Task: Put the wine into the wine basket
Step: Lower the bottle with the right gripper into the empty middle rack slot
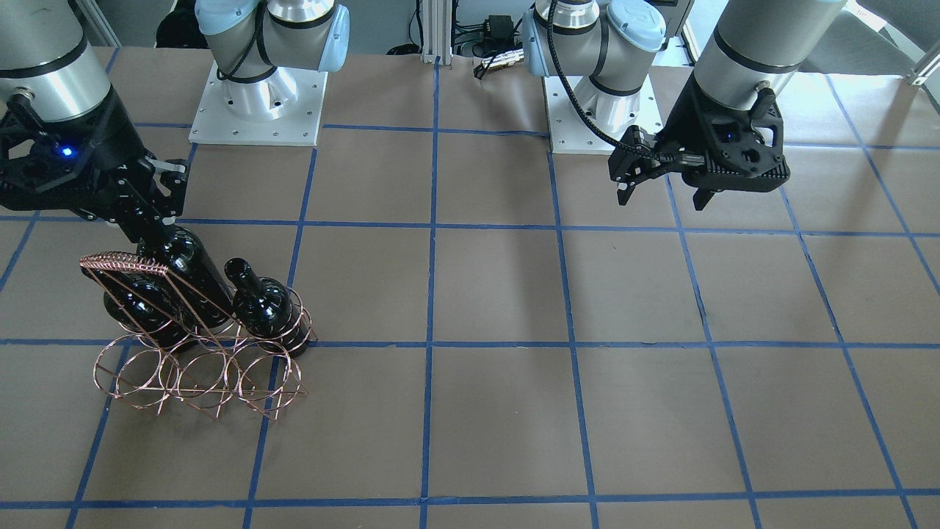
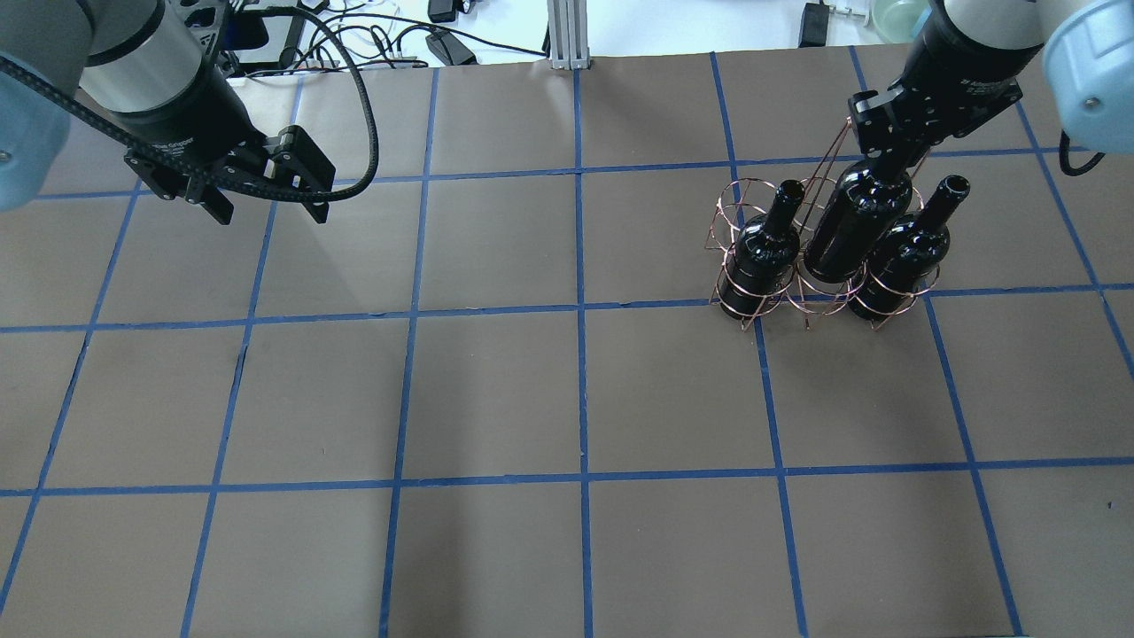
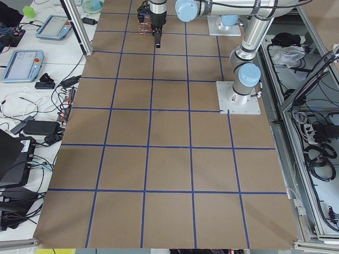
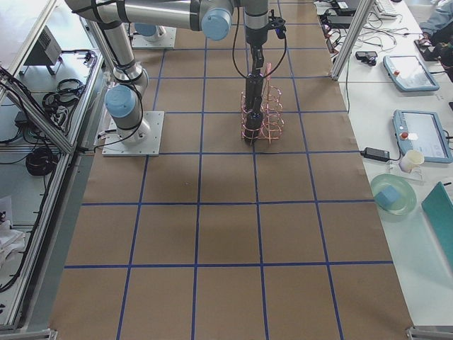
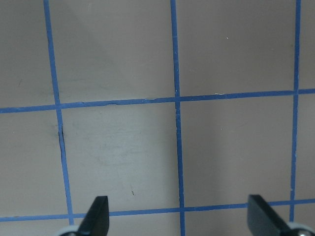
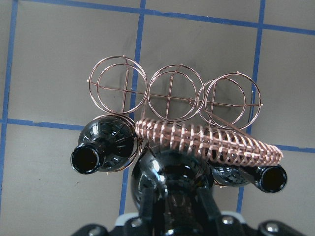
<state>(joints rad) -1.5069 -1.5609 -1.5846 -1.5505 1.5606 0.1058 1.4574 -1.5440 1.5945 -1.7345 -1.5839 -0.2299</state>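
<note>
Overhead: the wine (image 2: 855, 232) is clamped at its neck by the right gripper (image 2: 889, 158), tilted in the middle ring of the wine basket (image 2: 732, 202) at two o'clock (two bottles (image 2: 762, 252) flank it). The left gripper (image 2: 270, 211) is held wide open, empty. Right wrist view: the wine is seen at six o'clock. Seating is judged unfinished, so straightening, lowering, then release are called for.

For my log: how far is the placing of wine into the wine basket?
Done: two wine bottles stand in end rings of the wine basket. In hand: the right gripper holds the third bottle by its neck, tilted, base in the middle ring. Remaining: settle it and release. The left gripper is open, empty.
</note>
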